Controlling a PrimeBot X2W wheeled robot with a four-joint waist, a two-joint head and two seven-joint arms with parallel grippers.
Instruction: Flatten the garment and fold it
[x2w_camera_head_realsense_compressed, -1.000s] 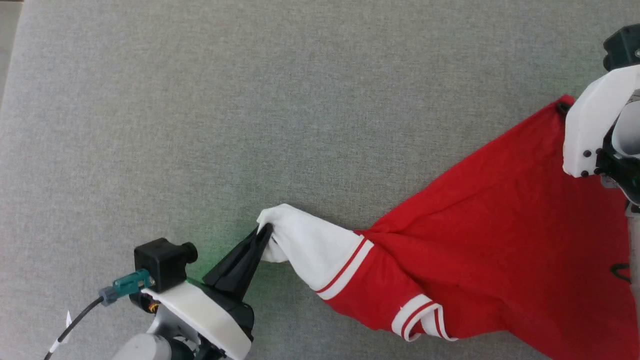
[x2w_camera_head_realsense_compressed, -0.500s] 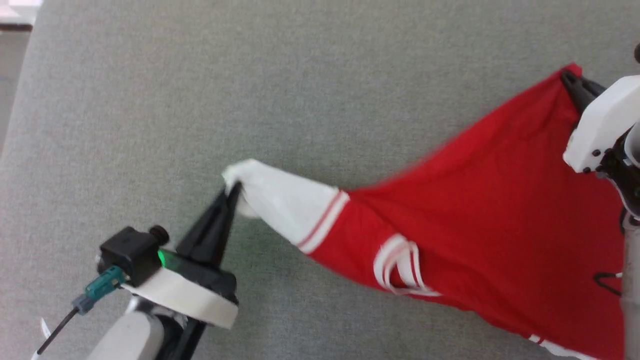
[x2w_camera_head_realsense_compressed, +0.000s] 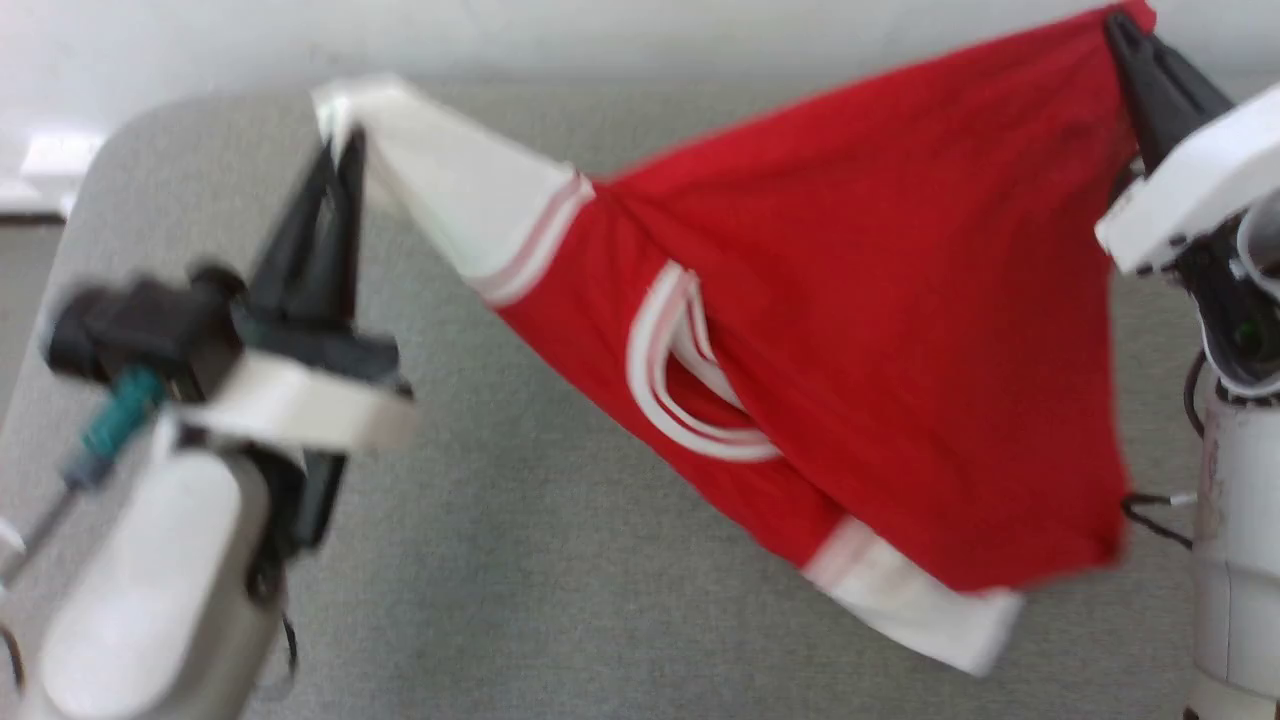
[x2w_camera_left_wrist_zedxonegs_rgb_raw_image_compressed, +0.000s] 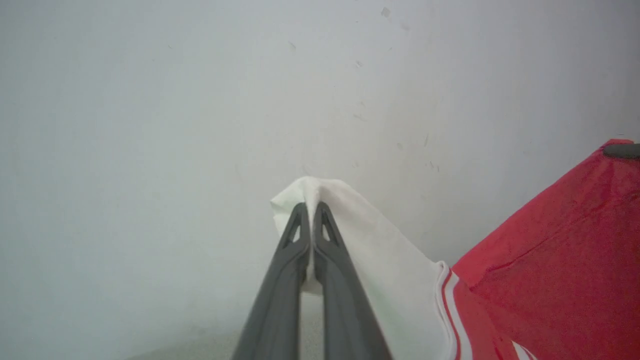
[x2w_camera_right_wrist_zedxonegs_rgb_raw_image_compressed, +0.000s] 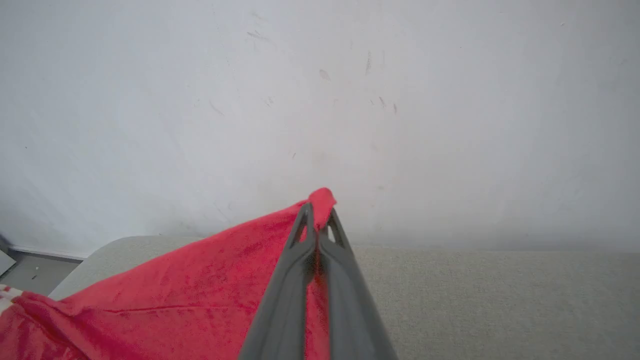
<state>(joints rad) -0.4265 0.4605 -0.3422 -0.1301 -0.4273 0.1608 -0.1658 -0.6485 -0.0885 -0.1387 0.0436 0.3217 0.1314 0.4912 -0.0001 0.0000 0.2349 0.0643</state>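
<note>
The garment (x2w_camera_head_realsense_compressed: 880, 300) is held up off the grey surface (x2w_camera_head_realsense_compressed: 560, 610), stretched between the two grippers. Its long axis runs left to right across the head view. The taut upper edge climbs slightly from one white sleeve (x2w_camera_head_realsense_compressed: 460, 200) at the upper left to a red corner at the upper right. Below that edge the red body sags in a broad triangle towards the robot. The striped collar opening (x2w_camera_head_realsense_compressed: 680, 370) gapes near the middle, and the second white sleeve (x2w_camera_head_realsense_compressed: 920, 600) hangs lowest, at the lower right. Whether that hanging sleeve touches the surface cannot be told, as the head view is blurred.

The left gripper (x2w_camera_head_realsense_compressed: 338, 150) points up and away from the robot. Its two dark fingers are pressed together on the end of the white sleeve, and a tuft of white cloth bunches over the tips. The left wrist view shows the fingers meeting with cloth pinched between them.

The right gripper (x2w_camera_head_realsense_compressed: 1118, 30) is likewise closed, nipping the red corner. In the right wrist view a small red fold pokes out past the tips.

Behind both grippers stands a pale wall (x2w_camera_right_wrist_zedxonegs_rgb_raw_image_compressed: 400, 100), and the surface's far edge runs along its foot.
</note>
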